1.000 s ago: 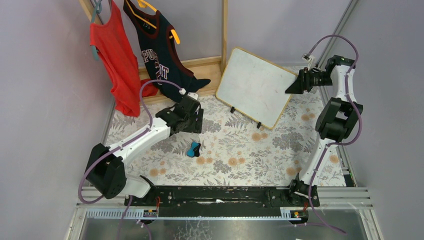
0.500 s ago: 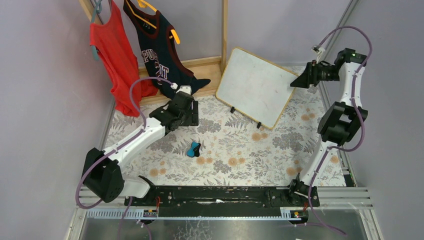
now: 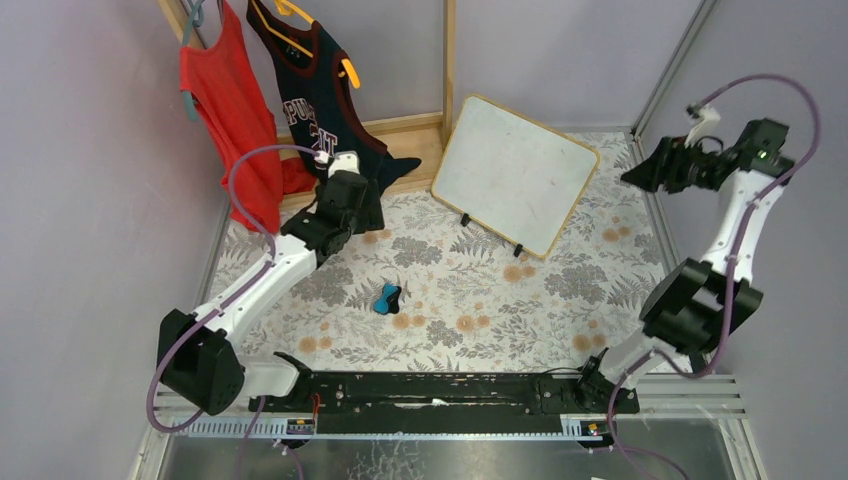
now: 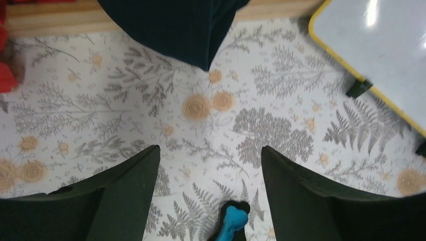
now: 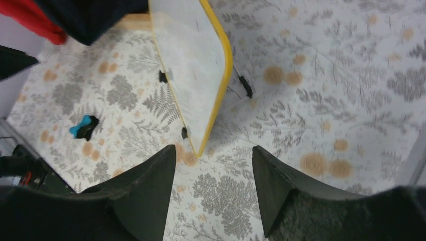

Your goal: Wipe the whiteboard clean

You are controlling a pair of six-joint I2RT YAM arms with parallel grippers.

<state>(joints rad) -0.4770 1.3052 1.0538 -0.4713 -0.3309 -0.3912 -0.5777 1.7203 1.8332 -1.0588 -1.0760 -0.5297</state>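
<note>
At the far middle of the floral-patterned bench [image 3: 470, 300], one large white wood-framed whiteboard [image 3: 515, 175] stands tilted, cropped in the left wrist view. Both the left jaws and right jaws gape, empty. One small blue eraser [image 4: 232, 223] is cut off there too.

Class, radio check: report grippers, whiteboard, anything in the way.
Left gripper open, empty. Right gripper open, empty. Whiteboard standing, untouched. Blue eraser loose on table.
</note>
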